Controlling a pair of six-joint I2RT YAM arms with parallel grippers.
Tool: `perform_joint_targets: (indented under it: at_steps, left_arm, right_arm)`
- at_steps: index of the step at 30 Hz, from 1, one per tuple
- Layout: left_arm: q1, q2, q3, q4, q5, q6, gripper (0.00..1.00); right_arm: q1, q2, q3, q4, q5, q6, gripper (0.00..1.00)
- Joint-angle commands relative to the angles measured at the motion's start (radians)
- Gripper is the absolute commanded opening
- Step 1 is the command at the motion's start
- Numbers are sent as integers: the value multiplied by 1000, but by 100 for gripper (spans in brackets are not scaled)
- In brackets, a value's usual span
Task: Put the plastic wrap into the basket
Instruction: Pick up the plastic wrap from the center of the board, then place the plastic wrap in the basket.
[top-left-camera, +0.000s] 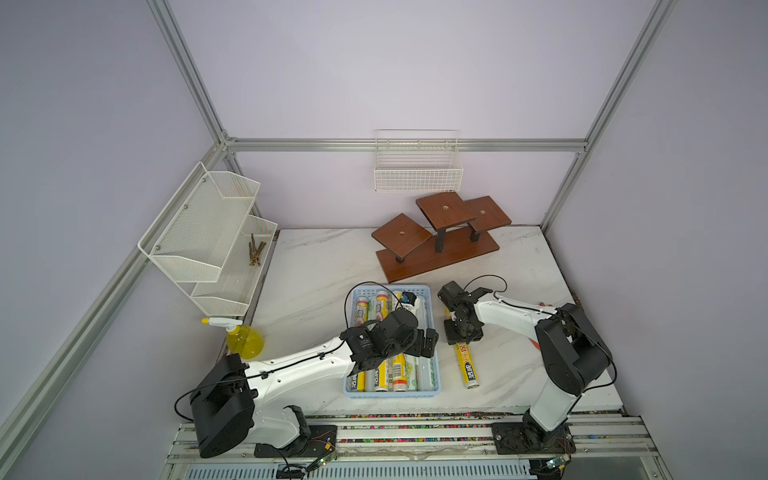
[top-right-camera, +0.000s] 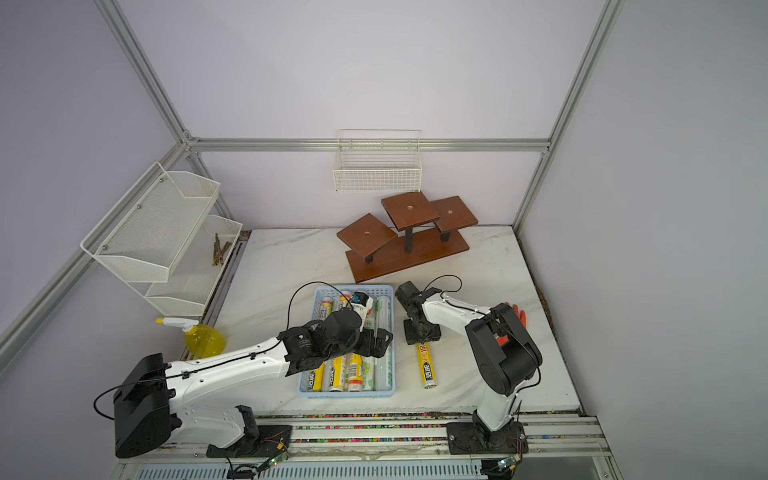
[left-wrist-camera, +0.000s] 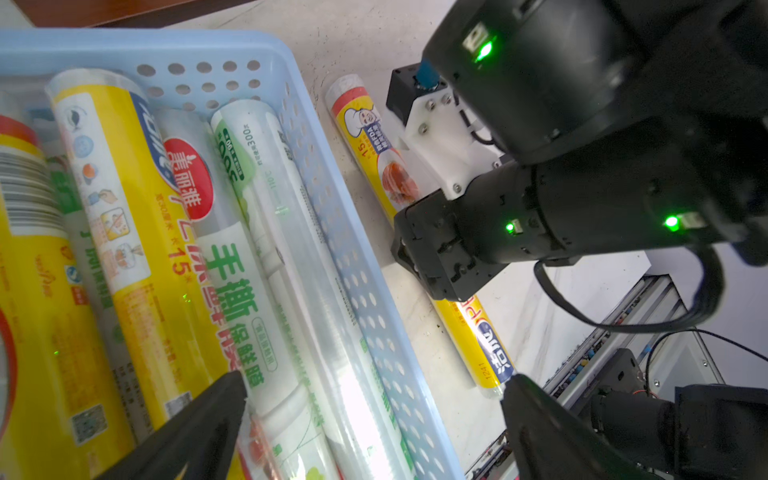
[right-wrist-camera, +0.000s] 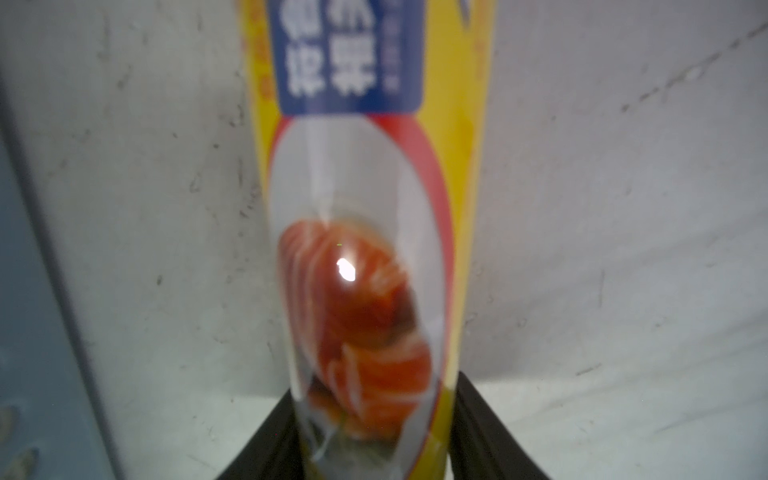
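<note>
Front rail (top-left-camera: 415, 434): aluminium, along the desk's (top-left-camera: 324, 266) front edge; carries both arm bases.

Mesh shelf (top-left-camera: 208, 241): white, two tiers, on the left wall beside the desk's left edge; brown sticks (top-left-camera: 254, 250) in the lower tier.

Spray bottle (top-left-camera: 245, 340): yellow, white trigger, at the desk's left edge.

Left arm (top-left-camera: 299, 365): reaches from the front-left corner over the basket. Left jaws wide apart, holding nothing, above the basket's right half; fingers (left-wrist-camera: 199, 428) clear of the rolls.

Basket (top-left-camera: 392, 392): light blue, perforated walls, near the middle of the front edge.

Plastic wrap (top-left-camera: 401, 370): several rolls, yellow or whitish with green print, side by side lengthwise inside the basket.

Wire basket (top-left-camera: 417, 174): white, on the back wall.

Wooden stand (top-left-camera: 440, 237): brown, three square platforms, at the back edge.

Lone yellow roll (top-left-camera: 467, 368): on the desk just beside the basket's right wall, parallel to it, outside.

Right arm (top-left-camera: 511, 311): bent down over that roll's far half. Right jaws pressed against both its sides.

Red glove (top-right-camera: 517, 311): near the right edge, mostly hidden behind the right arm.
</note>
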Motion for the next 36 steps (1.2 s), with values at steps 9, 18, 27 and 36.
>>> perform_joint_targets:
  at_steps: [9,18,27,36]
  left_arm:
    - [-2,-43,8,42,11,11,100]
    - [-7,-11,43,48,39,19,100]
    - [-12,1,129,-48,-2,26,100]
    - [-16,-125,130,-220,-150,40,100]
  right_arm:
    - [-2,8,-37,-26,-20,-2,49]
    - [-1,-162,-3,-85,71,65,39]
    - [-2,-429,37,-61,-119,86,37]
    - [26,-458,35,122,-362,186,37]
